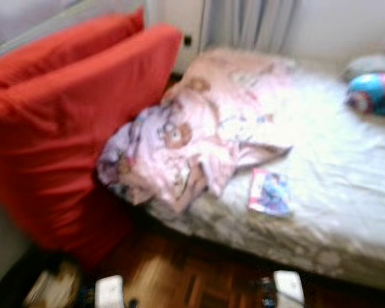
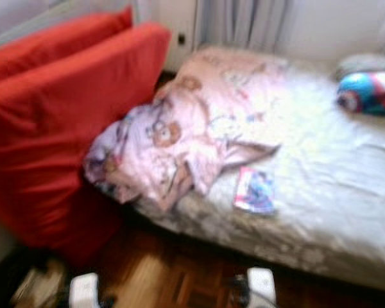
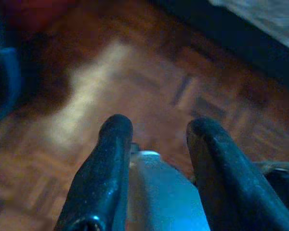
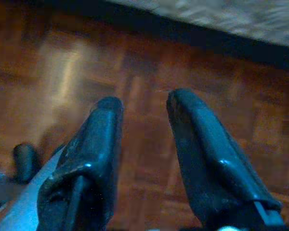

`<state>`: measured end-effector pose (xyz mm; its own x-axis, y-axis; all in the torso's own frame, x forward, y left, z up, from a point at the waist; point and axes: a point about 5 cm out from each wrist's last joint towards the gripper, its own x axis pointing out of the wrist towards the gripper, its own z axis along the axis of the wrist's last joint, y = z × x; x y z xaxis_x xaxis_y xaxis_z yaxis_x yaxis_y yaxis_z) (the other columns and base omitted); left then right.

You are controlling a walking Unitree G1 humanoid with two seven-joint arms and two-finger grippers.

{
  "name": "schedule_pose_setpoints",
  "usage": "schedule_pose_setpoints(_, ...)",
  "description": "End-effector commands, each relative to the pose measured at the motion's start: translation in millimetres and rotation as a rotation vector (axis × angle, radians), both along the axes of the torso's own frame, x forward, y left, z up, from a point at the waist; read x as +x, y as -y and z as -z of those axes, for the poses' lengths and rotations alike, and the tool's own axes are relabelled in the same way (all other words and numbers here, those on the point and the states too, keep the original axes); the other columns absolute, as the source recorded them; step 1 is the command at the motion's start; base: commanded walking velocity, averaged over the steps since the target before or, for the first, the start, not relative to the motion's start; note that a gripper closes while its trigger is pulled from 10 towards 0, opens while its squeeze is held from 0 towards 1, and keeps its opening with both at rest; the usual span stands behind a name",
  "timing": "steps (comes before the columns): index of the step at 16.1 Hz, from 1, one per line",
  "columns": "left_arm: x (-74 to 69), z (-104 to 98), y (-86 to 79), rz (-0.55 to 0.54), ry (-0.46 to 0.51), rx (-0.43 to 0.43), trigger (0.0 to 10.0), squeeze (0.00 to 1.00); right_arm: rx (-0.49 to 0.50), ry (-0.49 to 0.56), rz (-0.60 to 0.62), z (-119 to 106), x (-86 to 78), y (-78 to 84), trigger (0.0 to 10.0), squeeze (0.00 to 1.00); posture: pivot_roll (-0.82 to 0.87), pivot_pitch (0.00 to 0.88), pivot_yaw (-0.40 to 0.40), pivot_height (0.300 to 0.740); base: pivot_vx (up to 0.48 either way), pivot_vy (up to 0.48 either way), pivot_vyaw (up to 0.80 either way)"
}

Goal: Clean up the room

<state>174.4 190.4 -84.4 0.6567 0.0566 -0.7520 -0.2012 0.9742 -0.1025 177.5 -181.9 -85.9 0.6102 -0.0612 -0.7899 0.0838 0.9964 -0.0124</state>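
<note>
Blurred view: big red cushions (image 1: 70, 122) on the left lean against the bed (image 1: 346, 192) edge, a crumpled pink cartoon-print blanket (image 1: 192, 135) spills over the bed's near corner, and a strip of bare parquet floor (image 1: 199, 276) runs along the bed front. A small colourful book (image 1: 269, 191) lies flat on the sheet beside the blanket, and a blue-red pillow (image 1: 375, 93) is at the far right. Left gripper (image 3: 156, 127) and right gripper (image 4: 142, 103) hang over the parquet, fingers parted, holding nothing.

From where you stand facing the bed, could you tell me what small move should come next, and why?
Probably step closer to the bed. A small colourful book lies near its front edge beside the crumpled patterned blanket, while the left tool and right tool hang open and empty over the wooden floor, short of either.
</note>
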Motion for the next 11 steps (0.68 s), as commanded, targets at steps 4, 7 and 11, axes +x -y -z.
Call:
schedule_pose_setpoints(4,-18.9,4.0,-33.9,0.153,-0.14,0.158,10.0,0.0,0.198,0.044,0.115,-3.5,3.1,1.9,10.0,0.0,-0.01,0.043,0.006,0.74,0.0,0.0,-0.53)
schedule_pose_setpoints(7,-15.2,2.2,-34.3,0.153,-0.125,0.155,10.0,0.0,0.204,0.055,0.135,-3.6,2.8,0.6,10.0,0.0,-0.02,0.065,0.007,0.74,0.0,0.0,0.0)
schedule_pose_setpoints(11,-13.0,0.7,-33.9,0.134,-0.094,0.135,10.0,0.0,0.202,0.056,0.171,-2.6,0.7,-0.7,10.0,0.0,-0.02,0.079,0.022,0.74,0.0,0.0,0.0)
